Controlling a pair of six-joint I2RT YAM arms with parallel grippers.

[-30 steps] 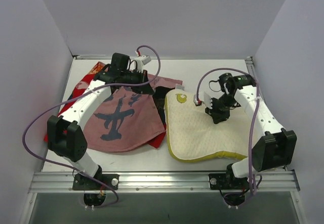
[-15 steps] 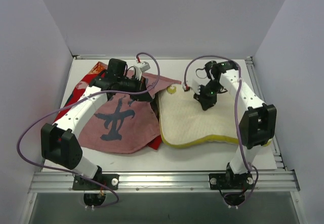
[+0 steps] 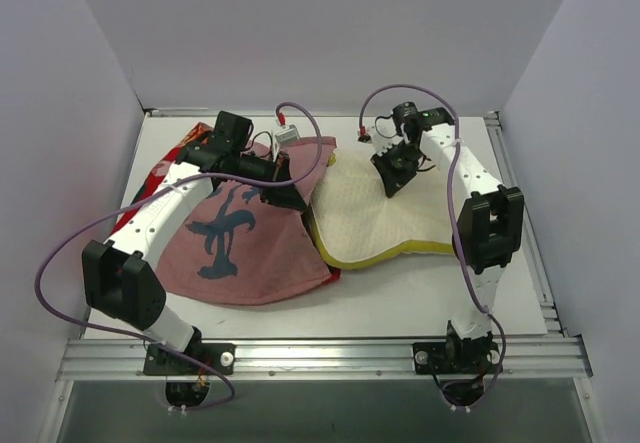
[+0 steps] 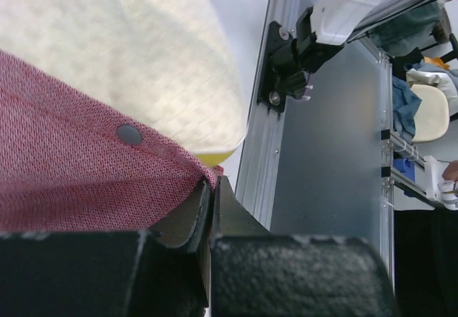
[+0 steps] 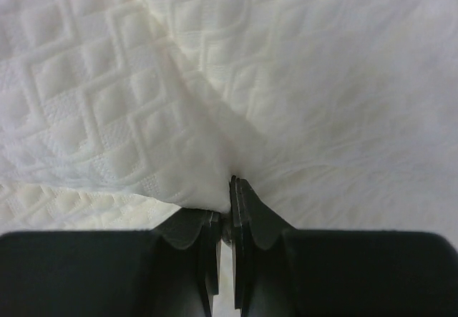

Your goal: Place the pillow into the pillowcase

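1. While the left gripper (image 4: 210, 188) is clenched on the lip of the case (image 3: 235, 253), just past a snap (image 4: 129, 133), that raised lip serves as the mouth. The case lies pink side up on the left of the table (image 3: 400, 308).
2. The left arm's job, as I judge it, is to hold that lip high and taut. A sagging lip would let the pillow ride over the case instead of into it.
3. At the mouth, the pillow (image 3: 375, 223) touches the lifted lip with its left edge. The left wrist view shows cream quilting just beside the pink cloth. I cannot tell how far it has gone in, if at all.
4. The pillow itself lies right of centre, its yellow band along the near edge.
5. The right gripper (image 5: 229, 188) is pinched on a small fold of the quilted face, near the middle.
6. From there, push leftward low and slowly, aiming the leading corner under the lip. The pinch holds only a thin ridge of cloth, so a hard shove may slip it or bunch the pillow.
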